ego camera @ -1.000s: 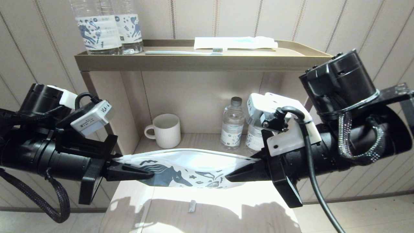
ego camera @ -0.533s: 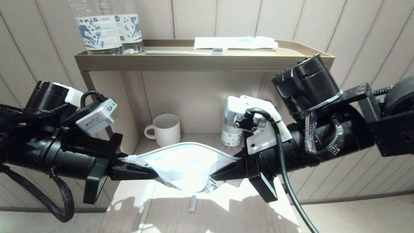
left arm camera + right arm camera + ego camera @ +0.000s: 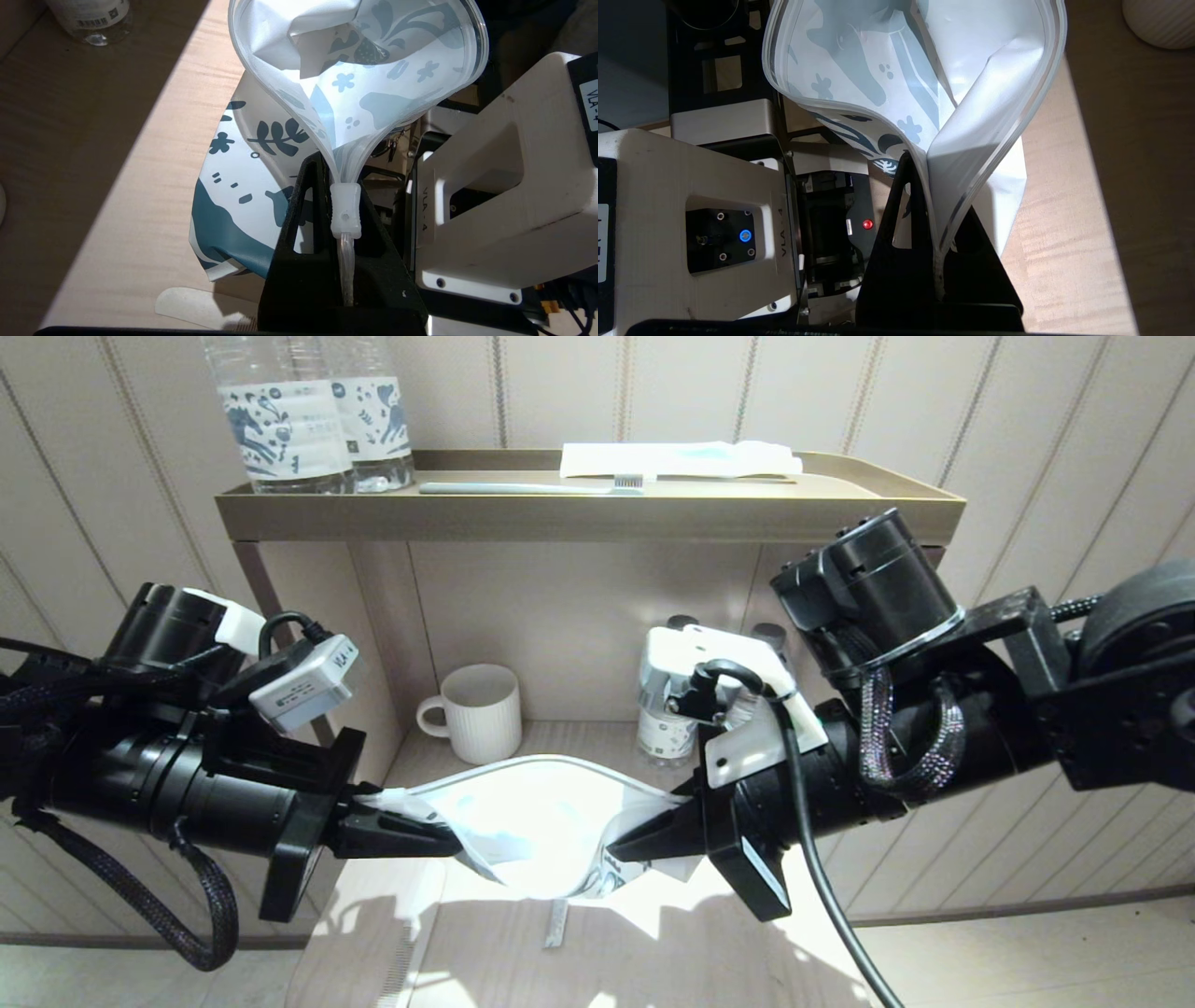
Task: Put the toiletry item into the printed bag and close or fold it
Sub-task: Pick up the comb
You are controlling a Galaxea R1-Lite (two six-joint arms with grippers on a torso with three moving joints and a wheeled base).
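Note:
The printed bag, white with a blue horse and doodles, hangs just above the light wooden table between my two grippers. My left gripper is shut on the end with the zip slider. My right gripper is shut on the other end. The two ends are pushed towards each other, so the bag's mouth bulges wide open upward. A white folded shape shows inside; I cannot tell what it is. A toothbrush and a flat white packet lie on the top shelf.
Two large water bottles with blue horse labels stand at the top shelf's left end. In the alcove behind the bag are a white ribbed mug and small bottles. A small grey strip lies on the table under the bag.
My right gripper has moved left towards the left one, which edged right. The bag went from stretched flat to bulging open and sagging in the middle.

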